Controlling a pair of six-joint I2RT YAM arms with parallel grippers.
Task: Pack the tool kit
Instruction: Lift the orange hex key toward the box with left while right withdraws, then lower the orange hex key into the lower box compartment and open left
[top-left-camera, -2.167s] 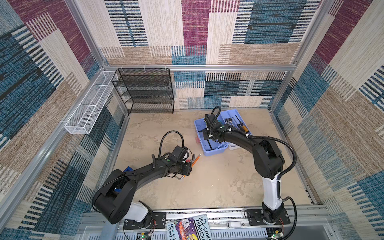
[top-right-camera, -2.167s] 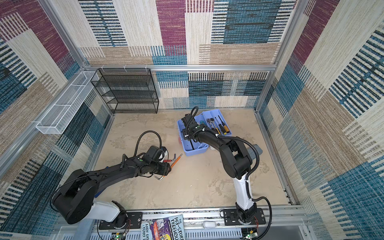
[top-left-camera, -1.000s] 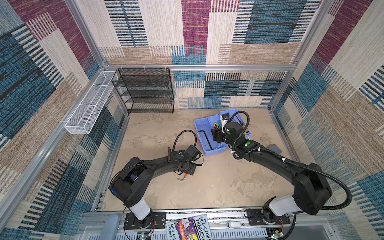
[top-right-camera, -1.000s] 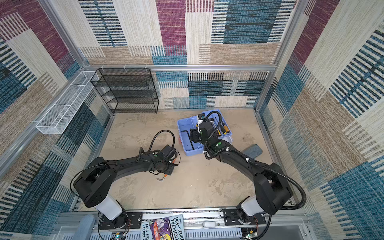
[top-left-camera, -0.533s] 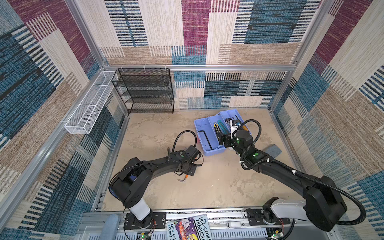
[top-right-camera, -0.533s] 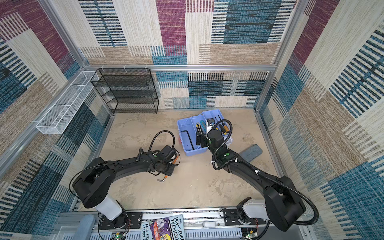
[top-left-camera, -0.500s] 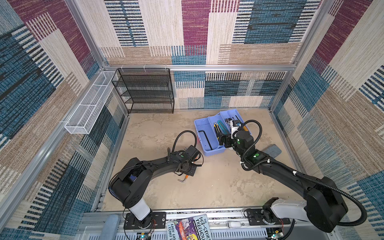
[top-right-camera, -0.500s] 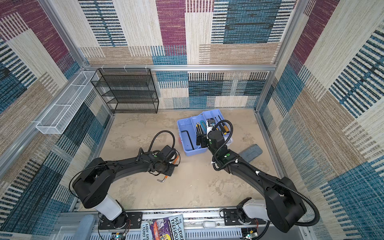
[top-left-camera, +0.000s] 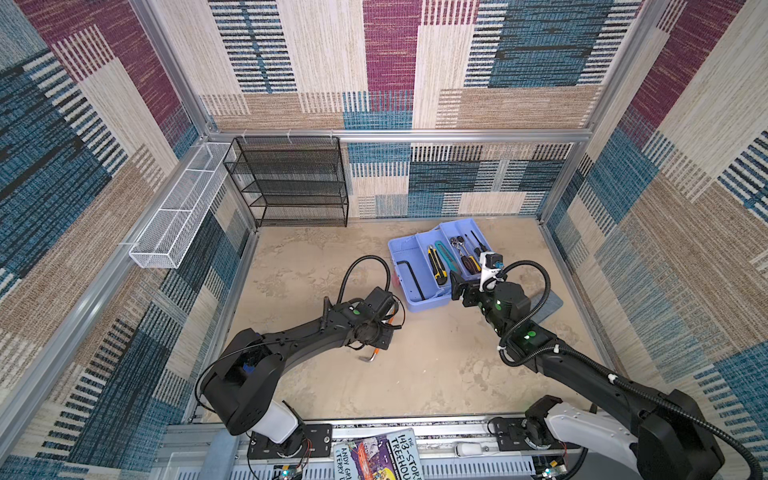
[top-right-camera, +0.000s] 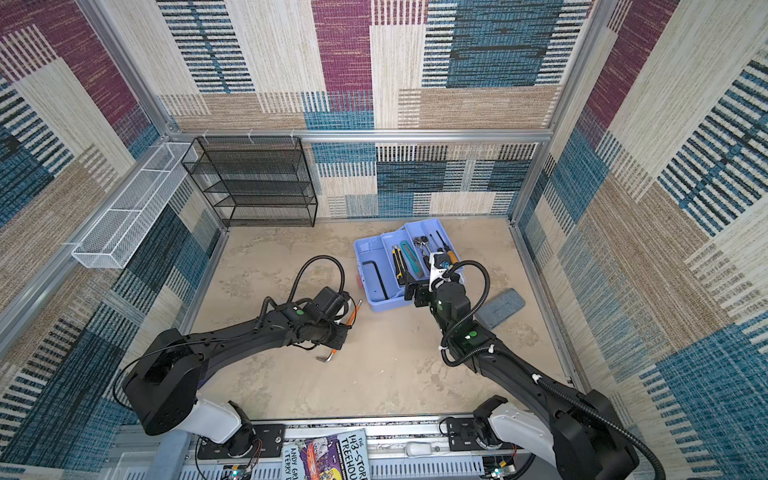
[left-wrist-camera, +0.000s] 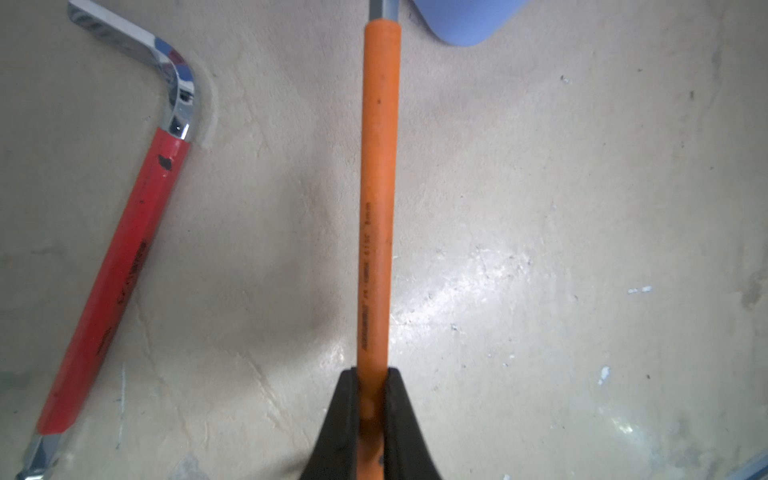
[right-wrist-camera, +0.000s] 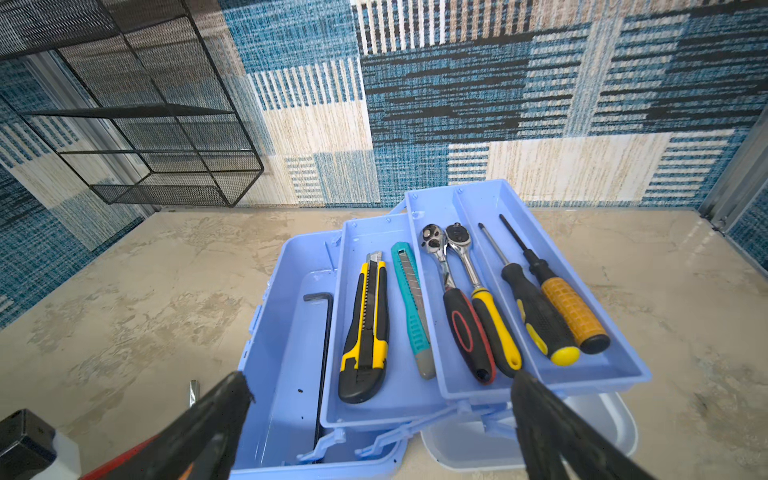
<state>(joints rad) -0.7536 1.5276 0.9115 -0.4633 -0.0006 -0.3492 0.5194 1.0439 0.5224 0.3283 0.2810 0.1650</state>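
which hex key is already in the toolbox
The black hex key, lying in the toolbox base; the orange one is in the left claw, the red one on the table.

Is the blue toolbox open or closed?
Open. The toolbox has its two trays fanned out, tools lying uncovered in them.

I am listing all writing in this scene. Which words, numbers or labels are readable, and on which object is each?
"THE 143-STOR... TREEHOU...": cover of the book at the front edge, cut off by the picture's border.
"ANDY GRI... & TERRY...": same cover, also cut off.
Print along the orange hex key: too blurred to read.
Print on the red hex key: too blurred to read.
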